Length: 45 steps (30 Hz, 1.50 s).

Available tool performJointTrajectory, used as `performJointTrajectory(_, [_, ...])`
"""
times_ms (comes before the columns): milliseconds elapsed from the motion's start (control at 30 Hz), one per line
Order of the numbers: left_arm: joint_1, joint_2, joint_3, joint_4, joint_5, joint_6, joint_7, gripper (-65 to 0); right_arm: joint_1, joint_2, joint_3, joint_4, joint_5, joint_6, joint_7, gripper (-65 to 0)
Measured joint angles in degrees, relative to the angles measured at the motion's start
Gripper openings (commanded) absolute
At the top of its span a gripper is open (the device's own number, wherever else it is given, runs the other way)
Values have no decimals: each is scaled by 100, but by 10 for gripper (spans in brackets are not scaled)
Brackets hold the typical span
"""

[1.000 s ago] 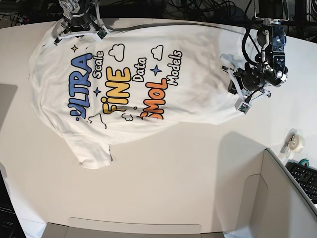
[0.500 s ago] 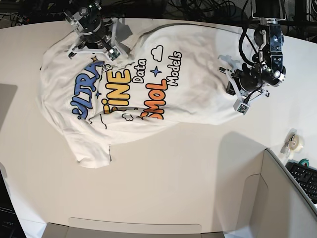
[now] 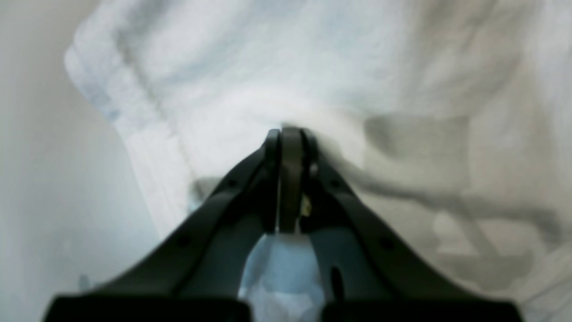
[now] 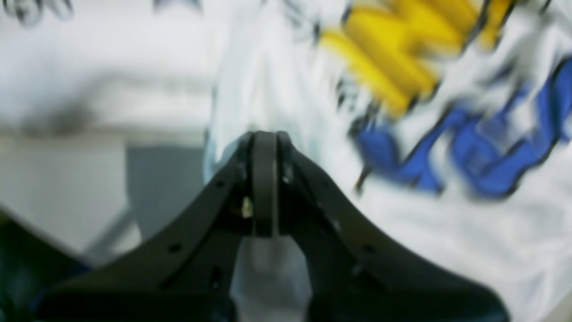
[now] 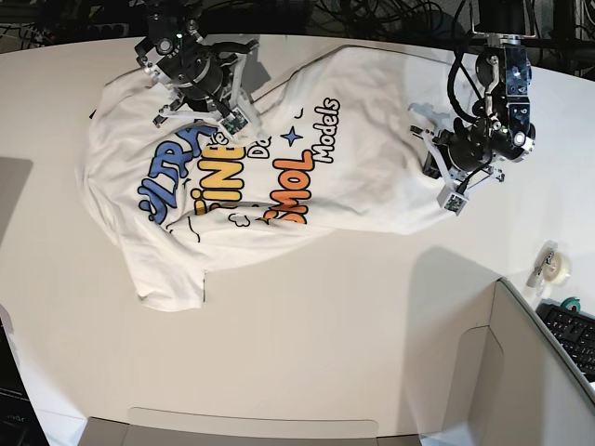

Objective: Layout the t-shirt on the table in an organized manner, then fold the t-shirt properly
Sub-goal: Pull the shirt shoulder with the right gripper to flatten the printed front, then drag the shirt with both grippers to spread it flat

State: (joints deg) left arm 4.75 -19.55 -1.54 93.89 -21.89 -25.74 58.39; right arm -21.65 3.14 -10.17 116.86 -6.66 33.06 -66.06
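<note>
Because the right gripper has its fingers pressed together on a fold of the t-shirt over the blue and yellow lettering, and the left gripper pinches the plain white edge at the opposite end, the cloth appears held at two ends so it can be spread flat. It lies rumpled on the far half of the table, with bare tabletop toward the camera, while a tape roll and grey box panel crowd the near corner below the left gripper.

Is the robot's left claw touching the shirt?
Touching. In the left wrist view the left gripper is shut with white t-shirt cloth pinched between its jaws; the base view shows it at the shirt's edge.
</note>
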Motion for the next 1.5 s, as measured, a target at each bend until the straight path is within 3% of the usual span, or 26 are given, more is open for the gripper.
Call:
performJointTrajectory(333, [2, 2, -2, 0, -17, 0, 0, -650, -551, 1126, 13, 151, 59, -24, 291, -637])
performJointTrajectory(667, [-15, 4, 0, 0, -20, 0, 13, -650, -1364, 1543, -151, 321, -225, -221, 710, -640])
performJointTrajectory(833, [-55, 2, -2, -214, -111, -4, -37, -650, -1847, 1587, -168, 328, -391, -400, 1421, -640])
performJointTrajectory(1100, [-120, 2, -24, -535, -251, -46, -433, -650, -2498, 1620, -186, 179, -146, -1676, 2765, -650])
performJointTrajectory(1233, [-114, 2, -24, -540, -251, -46, -450, -650, -2544, 1696, -245, 136, -42, -2271, 2962, -650])
performJointTrajectory(1333, [-114, 2, -24, -542, -251, -44, -452, -650, -2446, 1871, -256, 109, 63, -2430, 3014, -650])
performJointTrajectory(1500, [-114, 0, -24, -553, -258, -46, -455, -650, -2221, 1853, -15, 68, 28, -2490, 2920, -650])
